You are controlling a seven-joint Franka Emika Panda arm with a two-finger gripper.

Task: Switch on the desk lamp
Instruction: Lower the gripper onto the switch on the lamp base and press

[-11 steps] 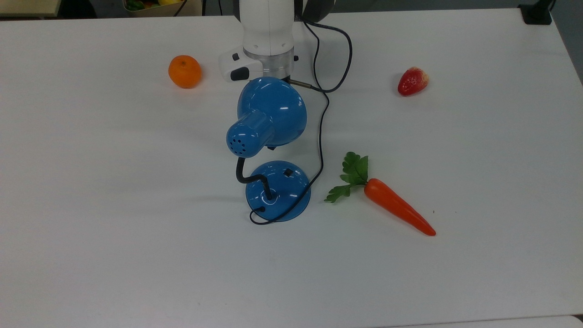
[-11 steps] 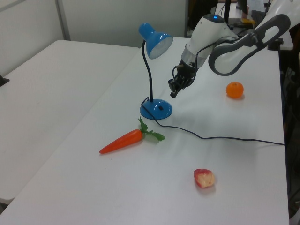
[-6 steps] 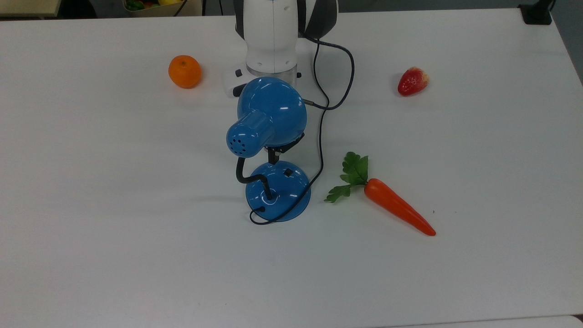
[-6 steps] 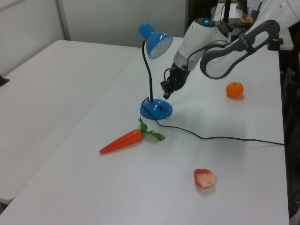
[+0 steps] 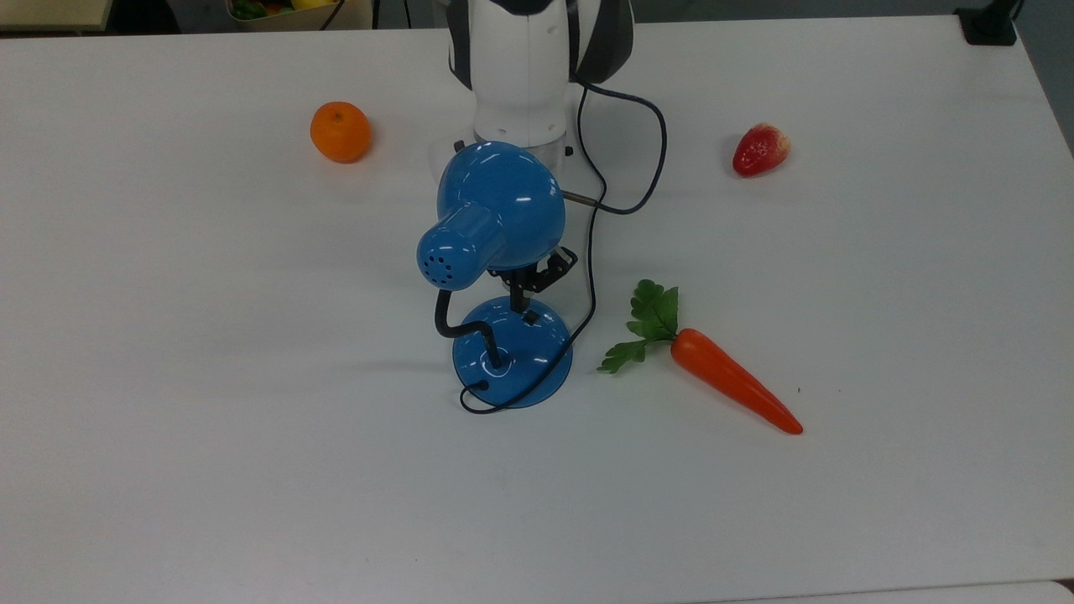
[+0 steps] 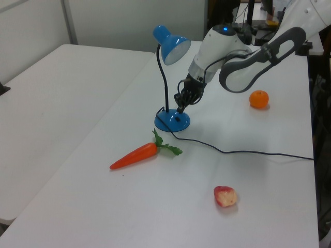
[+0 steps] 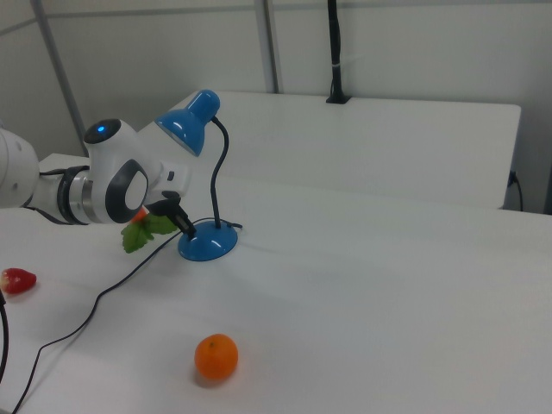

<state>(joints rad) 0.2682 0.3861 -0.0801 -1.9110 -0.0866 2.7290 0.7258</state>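
The blue desk lamp [image 5: 501, 205] stands mid-table, its bell shade over a black bendy neck and a round blue base [image 5: 512, 361]. A small black switch [image 5: 530, 319] sits on the base's far side in the top view. My gripper [image 5: 520, 306] reaches in under the shade, shut with nothing held, its tips just at the switch. In the left view the gripper [image 6: 180, 108] points down onto the base [image 6: 172, 121]. In the right view the gripper [image 7: 188, 230] touches the edge of the base [image 7: 207, 245]. No glow shows in the shade [image 6: 175, 47].
The lamp's black cord [image 5: 591, 277] loops from the base past my arm. An orange [image 5: 340, 132] lies at the top view's upper left, a strawberry [image 5: 760, 149] at its upper right, and a carrot [image 5: 730, 379] just right of the base.
My gripper has come forward under the shade and dropped down onto the lamp's base by the switch. The lamp and the fruit have stayed put.
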